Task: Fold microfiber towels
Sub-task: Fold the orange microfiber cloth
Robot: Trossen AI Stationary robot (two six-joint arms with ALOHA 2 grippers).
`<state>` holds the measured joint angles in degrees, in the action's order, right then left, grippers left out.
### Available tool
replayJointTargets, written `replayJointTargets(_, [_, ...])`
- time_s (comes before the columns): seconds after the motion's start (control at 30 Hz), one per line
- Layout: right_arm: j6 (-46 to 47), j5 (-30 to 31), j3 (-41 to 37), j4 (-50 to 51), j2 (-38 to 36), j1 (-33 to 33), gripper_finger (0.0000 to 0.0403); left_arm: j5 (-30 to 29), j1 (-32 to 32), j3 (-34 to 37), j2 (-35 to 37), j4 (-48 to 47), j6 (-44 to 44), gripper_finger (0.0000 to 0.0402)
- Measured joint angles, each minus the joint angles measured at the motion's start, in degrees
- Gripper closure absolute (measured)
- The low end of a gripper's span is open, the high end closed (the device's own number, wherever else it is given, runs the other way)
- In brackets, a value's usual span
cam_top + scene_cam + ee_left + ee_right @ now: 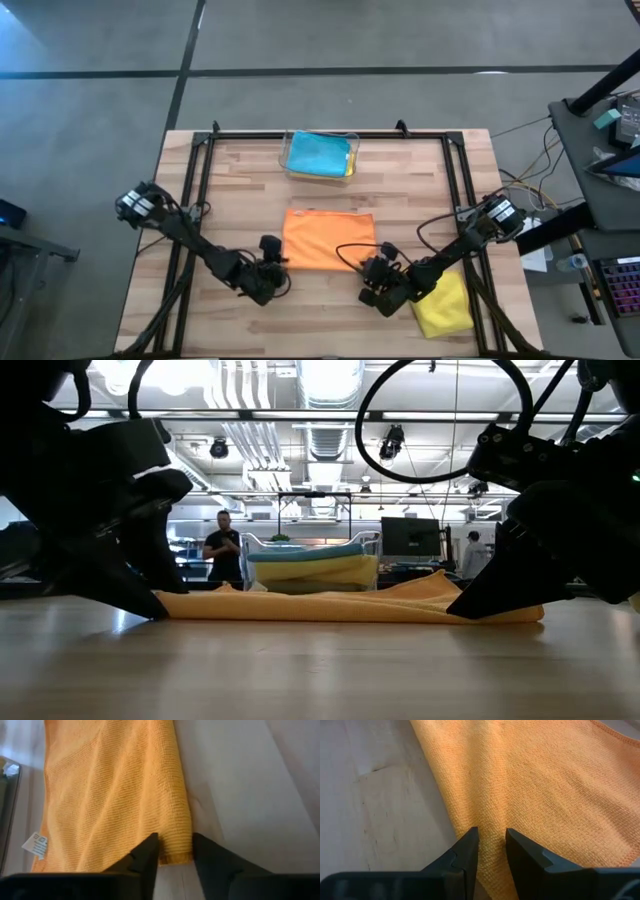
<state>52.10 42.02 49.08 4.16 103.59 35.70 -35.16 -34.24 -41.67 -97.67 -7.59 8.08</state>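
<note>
Left gripper (175,852): closing on orange towel (328,238) at its near corner
Right gripper (491,847): part open around the opposite near corner, table (330,330)

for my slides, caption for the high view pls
Both grippers, left and right, are at the orange towel's near corners.

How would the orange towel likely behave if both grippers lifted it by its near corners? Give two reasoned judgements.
It would probably hang limp: the orange towel already bunches between the right gripper fingers. It likely weighs little, being thin woven cloth lying flat on the table. Its textured weave at the left gripper suggests it won't slip easily.
</note>
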Motion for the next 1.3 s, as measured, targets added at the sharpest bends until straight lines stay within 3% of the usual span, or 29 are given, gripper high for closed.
replayJointTargets(0.23, [-1.5, -1.0, 0.0, 0.3, -1.4, 0.0, 0.0307, 0.0, -0.3, -0.9, -1.8, -0.1, -1.4, 0.0393])
replayJointTargets(0.93, [-19.0, 3.4, -0.1, 0.7, -16.2, 0.0, 0.0301, 5.9, -0.2, -5.4, -0.6, -0.8, -1.0, 0.0401])
replayJointTargets(1.1, [-26.1, 2.5, 0.0, -5.2, -16.3, -0.1, 0.0265, 8.2, -0.2, -6.8, -0.5, -0.7, 0.2, 0.0401])
replayJointTargets(1.3, [-36.7, -2.1, 0.0, -20.3, -13.1, -0.5, 0.0188, 9.5, -0.2, -9.2, -0.2, -0.6, 1.9, 0.0401])
